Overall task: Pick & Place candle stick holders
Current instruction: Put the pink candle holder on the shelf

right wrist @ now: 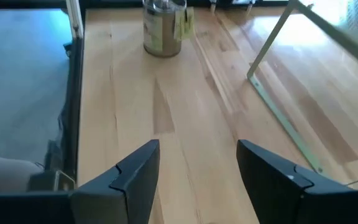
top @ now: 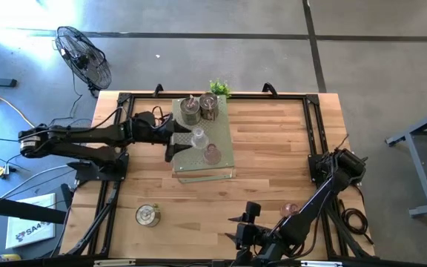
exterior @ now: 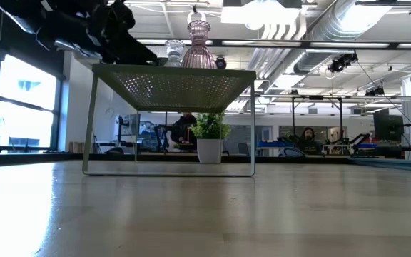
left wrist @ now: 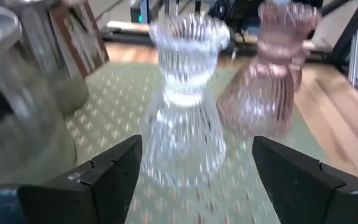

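1. Right gripper (top: 237,228) is at the near table edge, well above bare wood; jaws part open w/ nothing between them in its wrist view. It's moving while the other arm works.
2. Near-left on the wooden table (top: 273,141), a metal candle holder (top: 147,215) stands alone on the wood; same one shows as a brass-toned cup (right wrist: 163,28) in the right wrist view. Looks unplaced so far.
3. Near-right, a pink glass holder (top: 289,211) sits by the right arm's links, partly hidden, so hard to be sure whether it touches the arm.
4. Mid table: pale green perforated board (top: 228,159), raised on thin legs (exterior: 85,121), works as the shelf the holders go on. It carries four.
5. On the board's nearer part: pink glass holder (top: 212,153) and, just beyond it, clear glass holder (top: 197,138), upright, near each other but apart.
6. Left gripper (left wrist: 194,174) reaches in from the board's left side, fingers (left wrist: 114,171) wide, one each side of the clear ribbed holder (left wrist: 185,106), not touching; holds nothing. Either just set down or lined up to grab.
7. Board's far end: two metal holders (top: 190,110) and (top: 210,106) side by side, close together.
8. Past the board, at the table's far edge: small green plant (top: 219,88) in a white pot (exterior: 210,150), not part of the job.
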Controlling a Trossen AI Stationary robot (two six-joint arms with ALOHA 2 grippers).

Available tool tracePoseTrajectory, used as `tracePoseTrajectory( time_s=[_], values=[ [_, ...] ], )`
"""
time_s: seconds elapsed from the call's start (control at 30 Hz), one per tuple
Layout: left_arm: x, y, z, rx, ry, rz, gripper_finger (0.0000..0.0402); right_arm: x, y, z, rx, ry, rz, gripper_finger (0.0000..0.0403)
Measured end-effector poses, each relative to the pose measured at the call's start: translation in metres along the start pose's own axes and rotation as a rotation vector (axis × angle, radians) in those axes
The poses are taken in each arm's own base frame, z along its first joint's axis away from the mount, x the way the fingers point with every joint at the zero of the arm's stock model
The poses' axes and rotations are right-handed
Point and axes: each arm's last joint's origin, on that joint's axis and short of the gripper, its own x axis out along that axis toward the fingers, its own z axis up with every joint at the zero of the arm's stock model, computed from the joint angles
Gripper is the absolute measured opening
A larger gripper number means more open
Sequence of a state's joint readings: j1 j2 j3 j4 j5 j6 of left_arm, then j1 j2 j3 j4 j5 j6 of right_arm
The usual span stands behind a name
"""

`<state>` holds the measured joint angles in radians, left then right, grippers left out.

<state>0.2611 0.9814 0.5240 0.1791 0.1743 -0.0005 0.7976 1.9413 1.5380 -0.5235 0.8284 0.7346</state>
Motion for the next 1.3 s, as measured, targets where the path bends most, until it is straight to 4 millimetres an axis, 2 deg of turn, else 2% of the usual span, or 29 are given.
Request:
tracePoseTrajectory(
  time_s=[0.17, 0.37, 0.47, 0.77, 1.03, 1.3],
  values=[
    [-0.013, -0.002, 0.001, 0.016, 0.024, -0.001, 0.0301, 0.011, -0.004, -0.007, 0.027, 0.013, 0.021, 0.0208],
    [-0.033, -0.007, 0.003, 0.016, 0.031, -0.039, 0.0301, 0.013, -0.004, -0.006, 0.042, 0.040, 0.057, 0.0208],
    [-0.042, -0.010, 0.003, 0.013, 0.036, -0.107, 0.0301, 0.011, -0.003, -0.006, 0.110, 0.109, 0.124, 0.0208],
    [-0.056, -0.023, 0.002, 0.022, 0.046, -0.259, 0.0301, -0.008, -0.015, 0.004, 0.311, 0.221, 0.153, 0.0208],
    [-0.058, -0.053, 0.000, 0.080, 0.066, -0.414, 0.0301, -0.031, -0.036, 0.008, 0.328, 0.321, 0.090, 0.0208],
    [-0.062, -0.081, -0.005, 0.089, 0.091, -0.404, 0.0301, -0.056, -0.054, 0.007, 0.529, 0.476, 0.008, 0.0208]
  ],
)
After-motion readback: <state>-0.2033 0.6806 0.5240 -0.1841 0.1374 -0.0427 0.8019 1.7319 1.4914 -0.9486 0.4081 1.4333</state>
